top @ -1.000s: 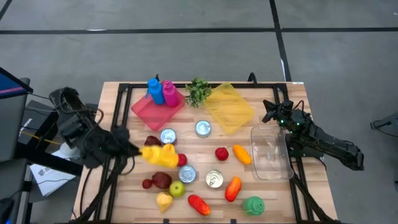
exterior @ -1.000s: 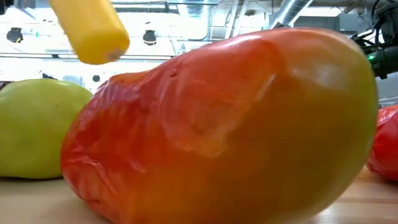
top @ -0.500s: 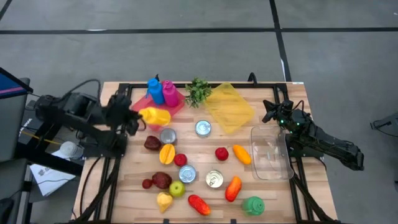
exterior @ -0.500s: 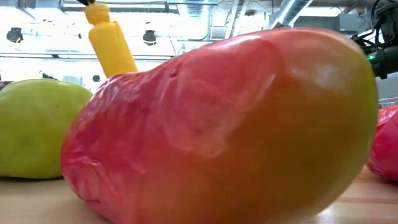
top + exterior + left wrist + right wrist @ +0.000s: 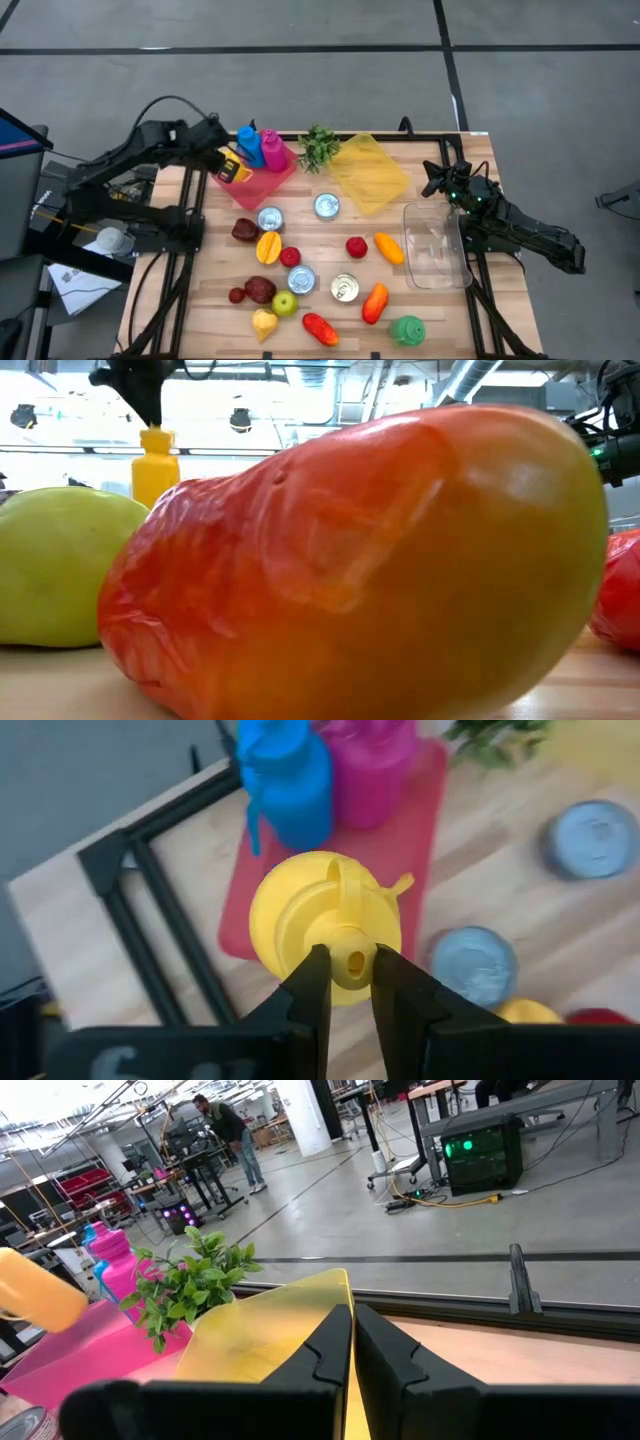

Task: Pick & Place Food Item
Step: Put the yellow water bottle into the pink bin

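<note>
Gripping yellow bottle (image 5: 325, 925) over red tray (image 5: 420, 840)

From the low view I see a huge red-orange fruit (image 5: 360, 560) filling the picture, cut off below and hiding nearly the whole table behind it.

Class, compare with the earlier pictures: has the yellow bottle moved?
Yes. Held by the left tool, the yellow bottle has travelled from beside the cans to the pink tray, near the blue bottle.
</note>
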Motion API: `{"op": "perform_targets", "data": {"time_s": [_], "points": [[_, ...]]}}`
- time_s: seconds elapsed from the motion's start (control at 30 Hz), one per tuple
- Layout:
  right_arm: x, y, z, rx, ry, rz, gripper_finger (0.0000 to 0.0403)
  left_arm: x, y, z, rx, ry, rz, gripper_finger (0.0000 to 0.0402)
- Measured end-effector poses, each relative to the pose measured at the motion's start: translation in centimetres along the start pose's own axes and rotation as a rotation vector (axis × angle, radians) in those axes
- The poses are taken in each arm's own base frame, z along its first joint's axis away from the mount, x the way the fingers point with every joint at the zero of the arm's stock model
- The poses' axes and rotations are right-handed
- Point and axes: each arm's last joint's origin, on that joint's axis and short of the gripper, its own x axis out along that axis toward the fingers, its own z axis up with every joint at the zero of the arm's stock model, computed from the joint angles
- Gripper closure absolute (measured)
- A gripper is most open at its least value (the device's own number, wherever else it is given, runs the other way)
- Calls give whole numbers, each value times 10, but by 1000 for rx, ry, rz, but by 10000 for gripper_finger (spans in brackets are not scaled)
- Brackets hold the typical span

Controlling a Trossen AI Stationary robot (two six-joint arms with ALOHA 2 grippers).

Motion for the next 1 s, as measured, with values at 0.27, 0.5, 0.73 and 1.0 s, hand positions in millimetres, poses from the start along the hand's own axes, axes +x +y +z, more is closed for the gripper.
{"op": "perform_targets", "data": {"time_s": [0.27,0.5,0.73,1.0], "points": [[0,0,0,0,0,0,390,25,5,23,-24,55,48,354],[0,0,0,0,0,0,390,37,9,21,-56,107,24,346],[0,0,0,-8,0,0,390,47,21,14,-116,71,27,348],[0,0,0,-8,0,0,390,75,21,13,-119,143,-38,348]]}}
